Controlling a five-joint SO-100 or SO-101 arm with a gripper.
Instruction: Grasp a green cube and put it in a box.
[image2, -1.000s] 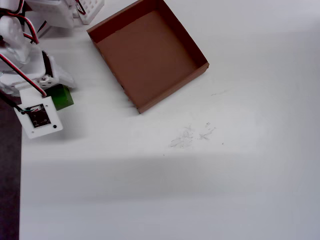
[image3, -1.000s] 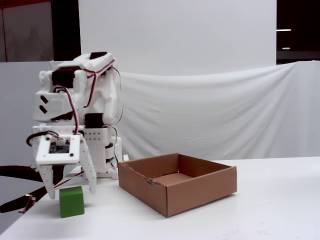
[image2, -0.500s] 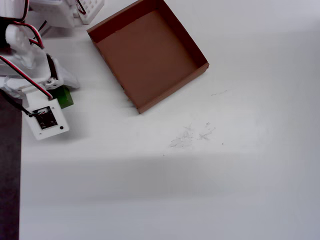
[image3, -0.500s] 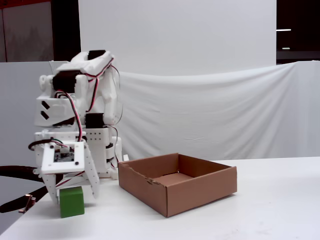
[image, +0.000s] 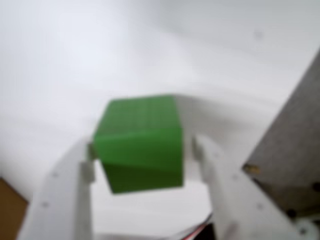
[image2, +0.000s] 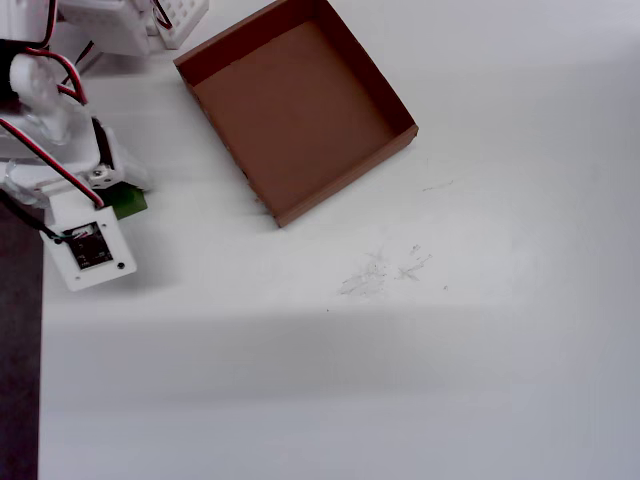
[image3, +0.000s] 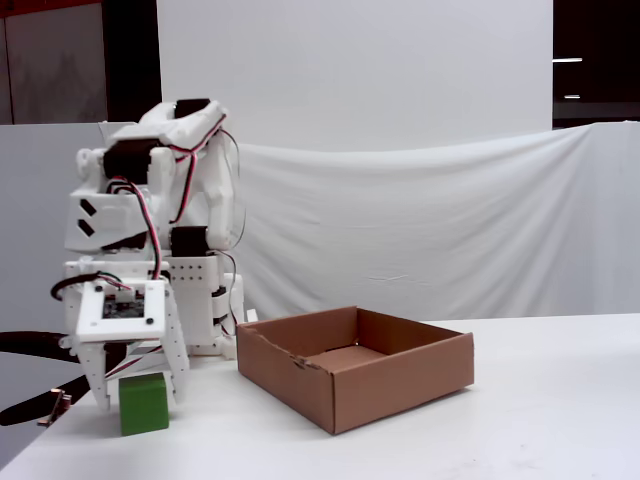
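In the wrist view the picture is soft and out of focus. The green cube (image: 141, 144) fills the middle, matte, with a faint grid on its upper face, and sits between the two white plastic fingers of the gripper (image: 142, 155). The left finger (image: 65, 195) appears to touch the cube's side; a narrow gap seems to remain at the right finger (image: 225, 185), so the blur leaves it unclear whether the jaws press the cube. A brown corner shows at the lower left edge, cut off.

In the overhead view the white arm (image2: 60, 150) with its red and black wires covers nearly all of the green cube (image2: 129, 201); only a small green sliver shows beside the wrist. The gripper itself is hidden beneath the arm. The box (image2: 300, 105), a shallow square tray of brown cardboard with low walls and a plain floor, lies well apart to the right, its top corner cut off by the frame edge. Faint scuffs mark the white worktop (image2: 400, 380).

In the fixed view the cube (image3: 143, 403) rests on the worktop, with the gripper (image3: 140, 385) straddling it from above. The box (image3: 400, 385) stands to its right, its near corner slightly torn.
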